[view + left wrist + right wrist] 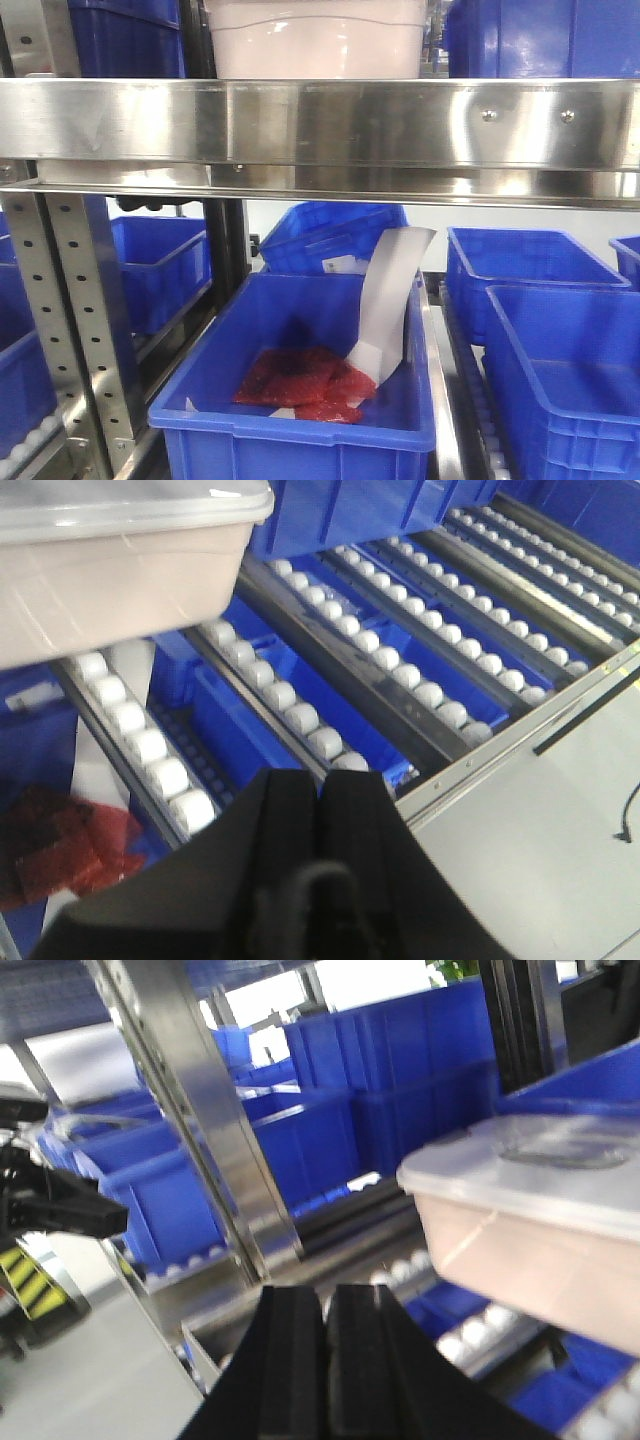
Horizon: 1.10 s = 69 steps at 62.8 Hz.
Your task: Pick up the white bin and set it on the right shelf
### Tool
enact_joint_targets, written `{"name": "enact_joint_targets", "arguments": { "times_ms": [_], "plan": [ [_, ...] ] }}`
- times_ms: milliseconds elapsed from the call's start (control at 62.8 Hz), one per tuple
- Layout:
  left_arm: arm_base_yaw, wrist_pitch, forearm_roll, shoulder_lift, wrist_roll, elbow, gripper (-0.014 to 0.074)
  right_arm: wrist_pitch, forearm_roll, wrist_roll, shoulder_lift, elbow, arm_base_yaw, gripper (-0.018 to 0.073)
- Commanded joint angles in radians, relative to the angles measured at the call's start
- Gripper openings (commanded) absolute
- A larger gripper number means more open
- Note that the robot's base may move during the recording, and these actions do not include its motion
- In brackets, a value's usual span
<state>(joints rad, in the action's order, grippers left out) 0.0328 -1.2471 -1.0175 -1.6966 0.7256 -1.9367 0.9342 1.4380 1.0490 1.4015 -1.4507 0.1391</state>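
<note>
The white bin [315, 45] stands on the upper shelf, just behind its shiny front rail [400, 125]; only its lower pinkish wall shows in the front view. In the left wrist view the bin [110, 580] rests on the white rollers at the upper left, its lid rim visible. My left gripper [320, 780] is shut and empty, below and to the right of the bin, not touching it. In the right wrist view the bin [540, 1230] sits to the right. My right gripper [325, 1295] is shut on nothing, low and left of the bin.
Blue crates [530, 300] fill the lower level; one [300, 385] holds red packets and a white paper strip [395, 290]. Perforated uprights [75, 300] stand at left. Roller tracks [400, 660] run across the shelf. A steel upright [190, 1110] and stacked blue crates [390, 1070] stand behind.
</note>
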Motion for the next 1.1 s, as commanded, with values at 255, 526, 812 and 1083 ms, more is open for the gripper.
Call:
{"name": "enact_joint_targets", "arguments": {
  "times_ms": [255, 526, 812, 1083],
  "plan": [
    [-0.213, -0.028, 0.468, 0.048, -0.232, -0.03, -0.0119, -0.375, -0.372, -0.211, -0.333, 0.356, 0.005, 0.0069],
    [-0.294, 0.023, 0.649, 0.05, -0.361, -0.03, -0.0118, -0.652, -0.384, -0.206, -0.573, 0.706, 0.005, 0.0069],
    [-0.292, 0.177, 0.712, 0.159, -0.378, 0.114, -0.0118, -0.887, -0.382, -0.2, -0.898, 0.989, 0.005, 0.0069],
    [-0.292, 0.499, 0.713, 0.415, -0.378, 0.485, -0.0118, -0.894, -0.38, -0.2, -1.074, 1.079, 0.005, 0.0069]
  ]
}}
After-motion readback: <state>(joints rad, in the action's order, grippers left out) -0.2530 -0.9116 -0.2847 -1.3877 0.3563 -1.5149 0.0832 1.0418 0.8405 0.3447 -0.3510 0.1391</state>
